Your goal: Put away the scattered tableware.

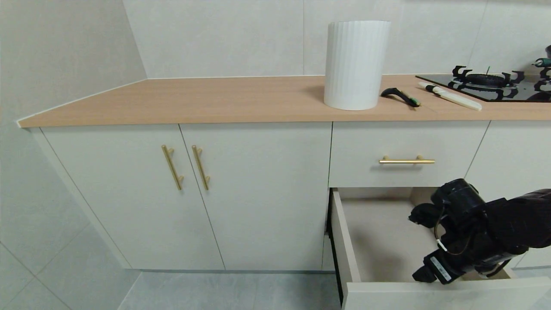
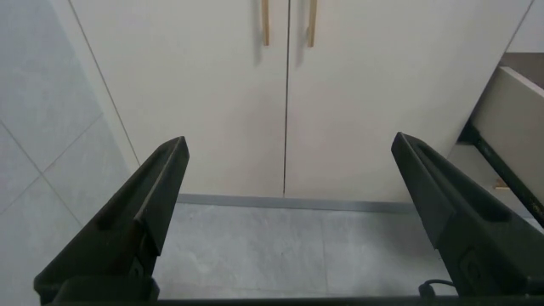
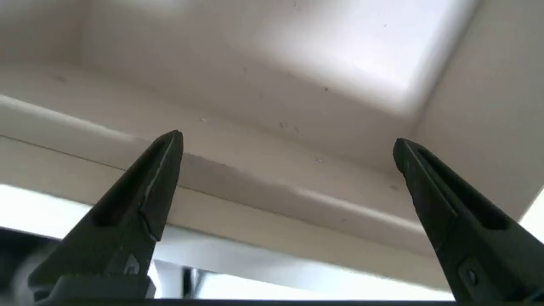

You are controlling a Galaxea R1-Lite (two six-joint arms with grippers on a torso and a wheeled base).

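Two pieces of tableware lie on the wooden counter (image 1: 193, 97): a black utensil with a green tip (image 1: 401, 95) and a long white knife-like piece (image 1: 452, 96). Both rest just right of a tall white ribbed holder (image 1: 355, 64). Below them the lower drawer (image 1: 344, 241) is pulled out, and its inside looks bare. My right arm (image 1: 482, 232) hangs over the drawer's right part. My right gripper (image 3: 285, 144) is open, nothing between its fingers, facing the drawer's wall (image 3: 280, 183). My left gripper (image 2: 289, 144) is open and empty, low in front of the cabinet doors (image 2: 289, 85).
A black gas hob (image 1: 486, 84) sits at the counter's right end. The upper drawer (image 1: 407, 161) is closed, as are the two doors with gold handles (image 1: 187, 165). The open drawer's side (image 2: 518, 93) juts out over the grey tiled floor (image 2: 255, 255).
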